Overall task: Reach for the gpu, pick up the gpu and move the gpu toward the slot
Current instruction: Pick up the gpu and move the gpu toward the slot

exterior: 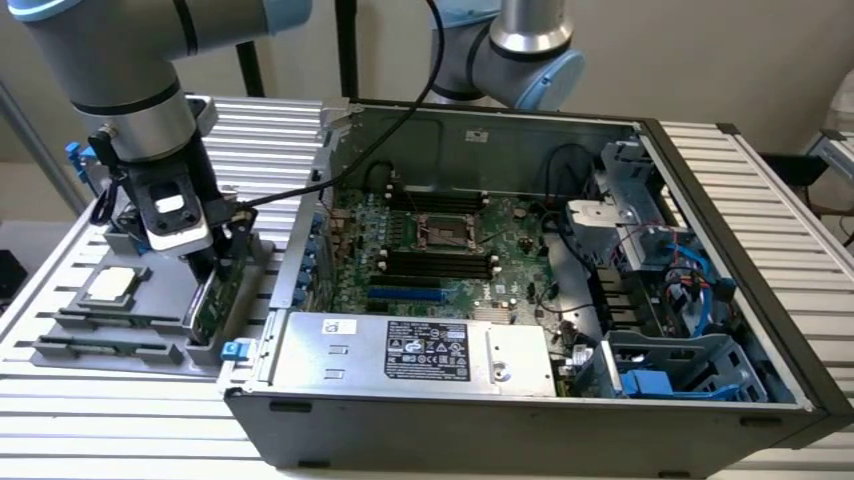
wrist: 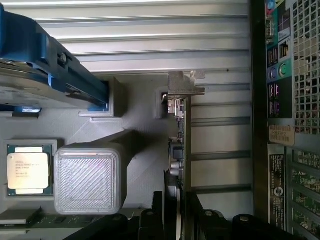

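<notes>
The gpu (exterior: 210, 298) is a thin green card standing on edge in a grey fixture tray (exterior: 80, 345), at the exterior view's left beside the open computer case. In the wrist view the gpu (wrist: 184, 150) appears edge-on, with its silver bracket (wrist: 184, 90) at the far end. My gripper (exterior: 208, 262) has come down over the card's upper edge. Its black fingers (wrist: 158, 215) stand on either side with a gap, so my gripper (wrist: 176, 199) is still open around the card. The card still sits in its holder. A blue slot (exterior: 404, 296) lies on the motherboard inside the case.
The tray also holds a processor chip (wrist: 28, 170), a grey ribbed block (wrist: 89, 177) and a hard drive in a blue frame (wrist: 55, 75). The case wall (exterior: 296, 250) rises right next to the card. A second arm (exterior: 521, 50) stands behind the case.
</notes>
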Controlling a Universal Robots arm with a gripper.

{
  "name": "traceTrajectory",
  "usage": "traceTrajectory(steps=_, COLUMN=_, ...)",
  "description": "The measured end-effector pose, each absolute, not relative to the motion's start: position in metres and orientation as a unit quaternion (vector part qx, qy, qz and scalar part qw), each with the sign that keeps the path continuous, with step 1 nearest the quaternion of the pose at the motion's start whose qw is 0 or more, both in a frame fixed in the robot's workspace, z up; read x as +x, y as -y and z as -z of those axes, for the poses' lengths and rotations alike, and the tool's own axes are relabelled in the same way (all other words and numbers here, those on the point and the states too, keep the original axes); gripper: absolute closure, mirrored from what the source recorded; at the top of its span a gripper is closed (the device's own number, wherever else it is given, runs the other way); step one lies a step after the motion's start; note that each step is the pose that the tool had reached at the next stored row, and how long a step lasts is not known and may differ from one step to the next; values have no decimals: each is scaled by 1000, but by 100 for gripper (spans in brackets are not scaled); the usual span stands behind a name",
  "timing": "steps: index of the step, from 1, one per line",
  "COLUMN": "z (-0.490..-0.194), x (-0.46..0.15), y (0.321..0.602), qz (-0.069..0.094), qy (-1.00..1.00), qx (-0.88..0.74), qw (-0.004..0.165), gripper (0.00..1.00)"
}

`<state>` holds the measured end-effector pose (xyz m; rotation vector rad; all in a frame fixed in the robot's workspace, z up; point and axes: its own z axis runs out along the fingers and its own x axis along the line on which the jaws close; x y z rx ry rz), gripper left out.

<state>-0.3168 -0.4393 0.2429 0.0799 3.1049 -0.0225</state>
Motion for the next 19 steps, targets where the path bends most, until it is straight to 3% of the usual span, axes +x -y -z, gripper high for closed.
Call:
traceTrajectory(steps=12, z=-242, x=-317, y=438, qz=7, qy=-1000, qx=21, qw=18, gripper=67)
traceTrajectory(steps=14, z=-242, x=-317, y=438, qz=7, qy=-1000, qx=21, qw=18, gripper=74)
traceTrajectory(steps=19, z=-242, x=-317, y=438, qz=7, qy=-1000, qx=21, qw=18, gripper=74)
